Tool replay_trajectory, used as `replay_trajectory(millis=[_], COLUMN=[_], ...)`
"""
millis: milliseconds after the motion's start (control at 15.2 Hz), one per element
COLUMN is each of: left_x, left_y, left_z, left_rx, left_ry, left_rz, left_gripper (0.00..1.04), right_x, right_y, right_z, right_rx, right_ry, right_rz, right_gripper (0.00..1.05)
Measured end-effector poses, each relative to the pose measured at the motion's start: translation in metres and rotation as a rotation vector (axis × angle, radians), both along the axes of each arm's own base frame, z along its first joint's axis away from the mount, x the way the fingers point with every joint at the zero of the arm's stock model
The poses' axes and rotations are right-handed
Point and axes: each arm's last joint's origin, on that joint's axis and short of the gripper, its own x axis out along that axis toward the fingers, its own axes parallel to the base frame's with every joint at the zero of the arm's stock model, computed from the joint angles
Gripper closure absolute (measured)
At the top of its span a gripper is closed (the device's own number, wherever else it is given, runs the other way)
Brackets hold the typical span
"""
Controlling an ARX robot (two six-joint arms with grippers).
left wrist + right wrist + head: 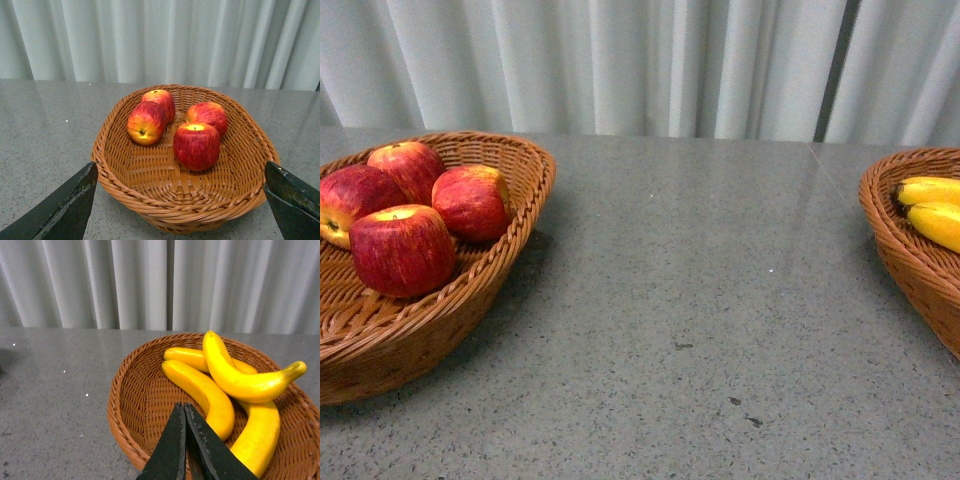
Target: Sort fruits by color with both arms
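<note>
Grey speckled desk (pixel 690 300), pale curtain (pixel 650 60) behind. Four apples (pixel 196 145) sit in the left basket (pixel 150 195), left hand (pixel 182 200) wide open. Bananas (pixel 210 395) fill the right basket (pixel 130 405), right hand (pixel 185 415) pinched closed, empty.

light was bright, even and soft in all three views. the left basket (pixel 470 300) cast a faint shadow on the speckled table (pixel 700 300), which showed pale sheen. focus was sharp throughout.
</note>
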Motion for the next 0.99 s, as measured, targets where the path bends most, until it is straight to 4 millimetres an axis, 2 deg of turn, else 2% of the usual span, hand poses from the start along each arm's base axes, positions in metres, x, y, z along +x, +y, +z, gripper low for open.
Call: replay_trajectory(millis=[66,592,987], left_x=[0.0000,0.0000,0.0000], left_y=[0.0000,0.0000,0.0000], left_z=[-0.0001,-0.0001,-0.0001], left_rx=[0.000,0.000,0.000], left_ry=[0.001,0.001,0.001], left_rz=[0.002,0.000,0.000], left_gripper=[0.07,0.07,0.07], right_x=[0.0001,0.0001,0.0001], right_y=[0.0000,0.0000,0.0000], right_z=[-0.0053,-0.0045,-0.0044], right_rx=[0.001,0.002,0.002], right_ry=[0.016,0.007,0.006], right_rz=[0.000,0.000,0.000], right_gripper=[1.03,1.02,0.28])
